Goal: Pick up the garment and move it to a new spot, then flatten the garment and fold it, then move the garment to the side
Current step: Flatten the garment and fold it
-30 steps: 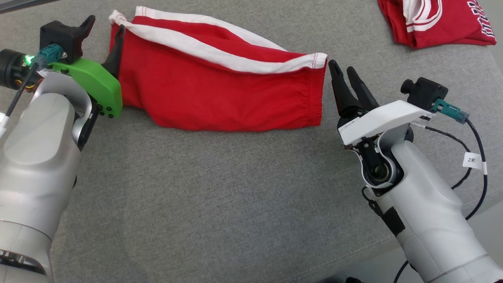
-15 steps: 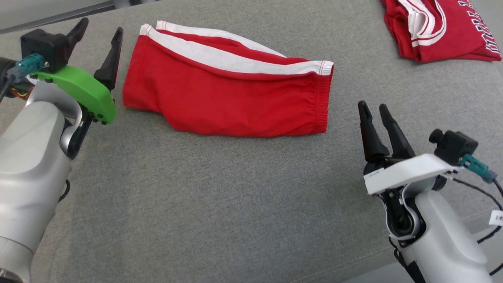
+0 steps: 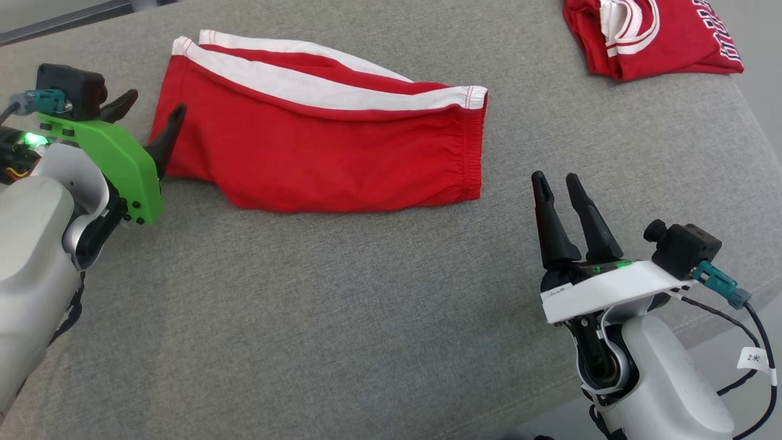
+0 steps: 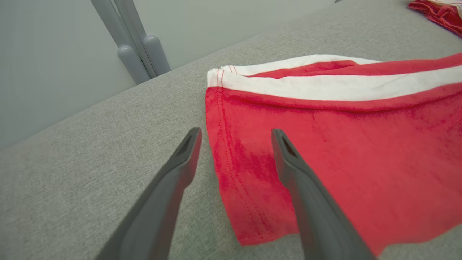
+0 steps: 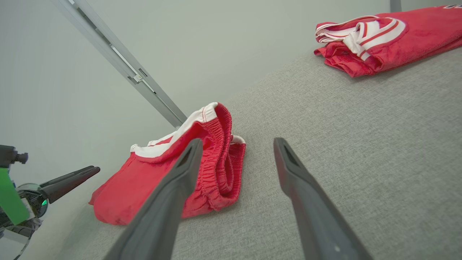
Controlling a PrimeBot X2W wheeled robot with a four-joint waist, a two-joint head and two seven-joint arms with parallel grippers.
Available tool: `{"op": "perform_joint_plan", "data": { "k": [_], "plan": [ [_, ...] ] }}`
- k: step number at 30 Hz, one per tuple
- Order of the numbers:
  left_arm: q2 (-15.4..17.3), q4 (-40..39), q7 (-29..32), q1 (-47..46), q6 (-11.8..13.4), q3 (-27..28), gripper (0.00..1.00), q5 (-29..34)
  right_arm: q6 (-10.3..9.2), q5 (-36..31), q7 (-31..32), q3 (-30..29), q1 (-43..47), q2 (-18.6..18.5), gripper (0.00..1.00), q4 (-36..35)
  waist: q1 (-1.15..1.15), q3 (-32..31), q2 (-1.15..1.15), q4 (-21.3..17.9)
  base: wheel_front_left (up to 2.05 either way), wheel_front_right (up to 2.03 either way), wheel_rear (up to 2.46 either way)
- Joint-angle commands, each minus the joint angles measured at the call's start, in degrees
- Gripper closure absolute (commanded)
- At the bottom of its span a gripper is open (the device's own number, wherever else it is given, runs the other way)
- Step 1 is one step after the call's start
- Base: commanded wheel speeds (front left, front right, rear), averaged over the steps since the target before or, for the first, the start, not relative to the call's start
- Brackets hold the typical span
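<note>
The folded red shorts (image 3: 317, 153) lie flat on the grey cushion (image 3: 366, 293), with the hem right at my left claw (image 3: 156, 102) and the waistband ahead and left of my right claw (image 3: 555, 178). Both claws gape wide, empty. Another red garment (image 3: 647, 36) lies well beyond my right claw.

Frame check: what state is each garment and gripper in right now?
red shorts: folded lengthwise, lying flat on the grey cushion, not held.
left gripper: open, empty, at the shorts' leg-hem end.
right gripper: open, empty, apart from the waistband end.
second red garment: roughly folded, lying at the cushion's far right.
</note>
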Motion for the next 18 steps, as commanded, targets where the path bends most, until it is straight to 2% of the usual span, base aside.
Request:
{"op": "perform_joint_plan", "data": {
  "k": [1, 10, 18],
  "plan": [
    [0.73, 0.24, 0.88, -0.52, 0.13, -0.71, 0.0, -1.32, -0.04, -0.14, -0.14, 0.18, -0.69, 0.18, 0.0, -0.09, 0.0, 0.88, 0.0, -1.55, 0.0, 0.0, 0.0],
    [1.98, 3.71, 8.56, -2.1, 0.13, -5.5, 0.0, -6.3, -0.04, 0.46, -0.16, 0.85, -1.38, 1.25, 0.0, 0.5, 0.0, 1.69, 0.0, -5.2, 0.0, 0.0, 0.0],
    [2.5, 8.25, 7.75, -5.3, 0.13, -8.63, 0.0, -4.27, -0.04, 0.49, -0.16, 0.78, -0.65, 1.62, 0.0, 0.46, 0.0, 1.99, 0.0, -6.05, 0.0, 0.0, 0.0]
  ]
}}
